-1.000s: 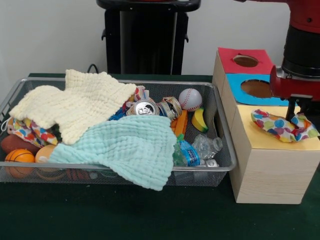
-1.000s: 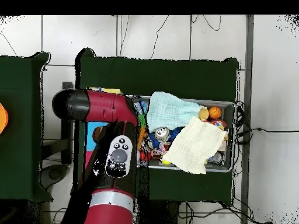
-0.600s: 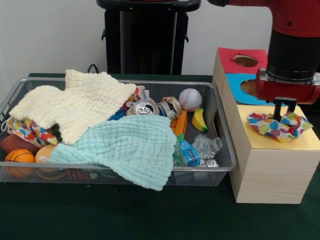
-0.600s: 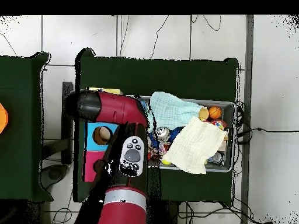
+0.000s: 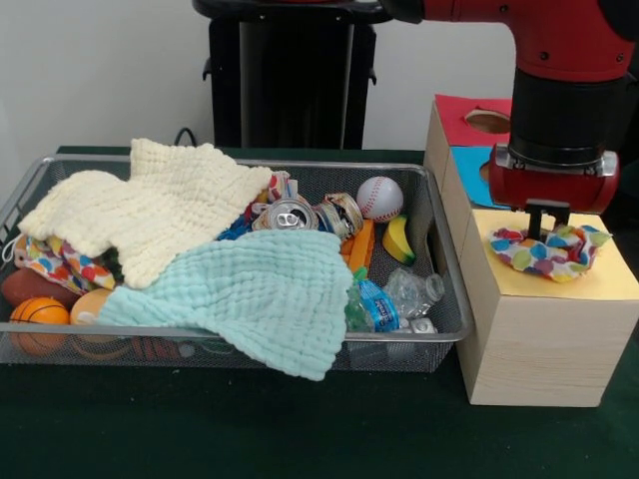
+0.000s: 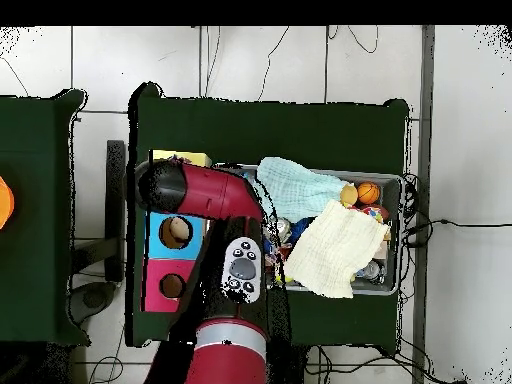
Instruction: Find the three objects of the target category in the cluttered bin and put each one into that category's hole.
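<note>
One colourful cloth [image 5: 547, 250] lay bunched on yellow box top [image 5: 609, 284], directly under pincer [image 5: 540, 228]; not yet down hole, hole itself hidden beneath it. Pincer grip: closed, tips buried in fabric. Judged: first cloth at yellow section, unfinished; cream towel [image 5: 150, 205] and mint towel [image 5: 260, 294] remained in wire bin [image 5: 439, 299], well off to pincer's side. Since a second ago, arm had swung toward bin side; cloth, then spread out, now gathered tighter.
</note>
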`<act>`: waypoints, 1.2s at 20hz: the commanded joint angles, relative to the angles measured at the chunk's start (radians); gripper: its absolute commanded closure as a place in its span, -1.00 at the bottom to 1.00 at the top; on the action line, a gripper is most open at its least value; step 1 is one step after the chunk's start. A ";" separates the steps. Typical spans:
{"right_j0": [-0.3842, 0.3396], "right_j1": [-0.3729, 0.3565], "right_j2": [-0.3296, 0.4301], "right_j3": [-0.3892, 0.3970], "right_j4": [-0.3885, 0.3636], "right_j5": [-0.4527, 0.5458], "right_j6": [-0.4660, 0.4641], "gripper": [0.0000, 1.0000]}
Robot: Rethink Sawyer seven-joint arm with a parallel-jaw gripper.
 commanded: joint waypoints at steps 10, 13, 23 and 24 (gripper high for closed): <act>0.062 0.209 0.003 -0.049 0.003 -0.064 0.210 1.00; 0.052 0.243 0.028 -0.049 0.013 -0.098 0.199 1.00; 0.070 0.180 -0.029 -0.039 -0.005 -0.006 0.201 1.00; 0.069 0.155 -0.034 -0.026 -0.007 0.014 0.196 1.00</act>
